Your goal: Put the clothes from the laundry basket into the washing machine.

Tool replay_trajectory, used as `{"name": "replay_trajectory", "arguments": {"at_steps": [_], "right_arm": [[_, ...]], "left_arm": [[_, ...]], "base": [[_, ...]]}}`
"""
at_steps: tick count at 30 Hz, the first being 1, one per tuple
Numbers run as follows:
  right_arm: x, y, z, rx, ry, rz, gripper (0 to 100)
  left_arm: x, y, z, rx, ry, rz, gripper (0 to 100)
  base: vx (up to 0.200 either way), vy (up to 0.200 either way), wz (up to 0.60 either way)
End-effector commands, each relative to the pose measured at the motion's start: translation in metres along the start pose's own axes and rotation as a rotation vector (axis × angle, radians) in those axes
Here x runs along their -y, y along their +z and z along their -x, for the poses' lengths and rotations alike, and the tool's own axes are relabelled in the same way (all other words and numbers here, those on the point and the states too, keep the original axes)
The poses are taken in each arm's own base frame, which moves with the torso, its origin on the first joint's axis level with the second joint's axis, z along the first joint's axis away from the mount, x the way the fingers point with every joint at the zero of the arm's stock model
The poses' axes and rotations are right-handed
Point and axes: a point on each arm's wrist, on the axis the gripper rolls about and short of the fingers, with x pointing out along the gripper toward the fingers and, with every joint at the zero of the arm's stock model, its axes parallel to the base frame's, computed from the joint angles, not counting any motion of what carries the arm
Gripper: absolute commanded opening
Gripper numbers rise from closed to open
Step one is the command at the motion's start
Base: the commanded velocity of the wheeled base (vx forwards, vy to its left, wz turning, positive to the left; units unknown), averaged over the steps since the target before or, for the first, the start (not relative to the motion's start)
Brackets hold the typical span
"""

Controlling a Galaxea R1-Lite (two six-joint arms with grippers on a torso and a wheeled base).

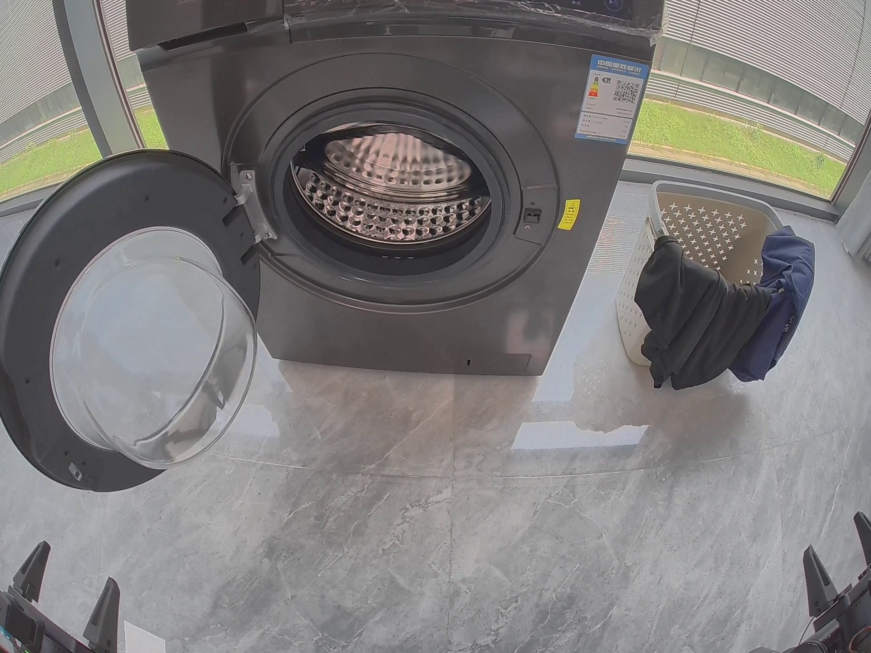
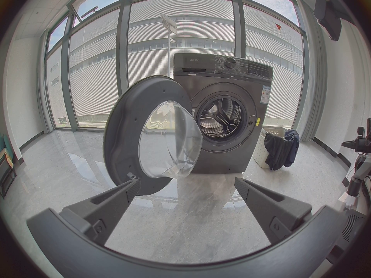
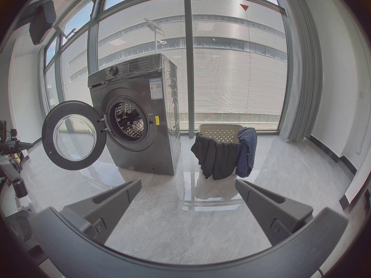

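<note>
A grey front-loading washing machine point(image 1: 390, 183) stands ahead with its round door point(image 1: 127, 319) swung open to the left and a bare steel drum point(image 1: 390, 183) inside. To its right sits a white laundry basket point(image 1: 717, 219) with a black garment point(image 1: 699, 319) and a blue garment point(image 1: 780, 301) draped over its front rim. My left gripper point(image 2: 187, 186) is open and holds nothing, low at the near left, far from the machine point(image 2: 224, 112). My right gripper point(image 3: 187, 188) is open too, low at the near right, well short of the basket point(image 3: 220, 130) and its clothes point(image 3: 216, 157).
Glossy grey tile floor point(image 1: 435, 501) spreads between me and the machine. Tall windows point(image 3: 235, 58) run behind the machine and basket. The open door juts out over the floor on the left. A curtain point(image 3: 305, 66) hangs at the far right.
</note>
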Motion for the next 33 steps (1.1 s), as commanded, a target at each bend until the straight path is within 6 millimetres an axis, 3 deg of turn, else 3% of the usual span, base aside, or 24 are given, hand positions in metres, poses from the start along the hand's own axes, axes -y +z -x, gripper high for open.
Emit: {"name": "replay_trajectory", "arguments": {"at_steps": [1, 7, 12, 18, 22, 33], "right_arm": [[0.0, -0.0049, -0.0005, -0.005, 0.0, 0.0, 100], [0.0, -0.005, -0.0005, -0.007, 0.0, 0.001, 100], [0.0, -0.005, -0.0005, -0.007, 0.002, 0.001, 100], [0.0, -0.0049, -0.0005, -0.005, 0.002, 0.003, 100], [0.0, -0.0049, -0.0005, -0.005, 0.002, 0.003, 100], [0.0, -0.0049, -0.0005, -0.005, 0.002, 0.001, 100]], "left_arm": [[-0.0001, -0.0052, -0.0001, -0.001, 0.0, 0.001, 100], [-0.0001, -0.0052, -0.0001, -0.001, 0.0, 0.001, 100], [-0.0001, -0.0052, -0.0001, -0.001, 0.0, -0.001, 100], [-0.0001, -0.0052, -0.0001, -0.001, 0.0, 0.001, 100], [-0.0001, -0.0052, -0.0001, -0.001, 0.001, -0.001, 100], [-0.0001, -0.0052, -0.0001, -0.001, 0.001, 0.001, 100]], "base": [[0.2, 0.0, 0.0], [0.2, 0.0, 0.0], [0.0, 0.0, 0.0], [0.0, 0.0, -0.6], [0.0, 0.0, 0.0], [0.0, -0.2, 0.0]]}}
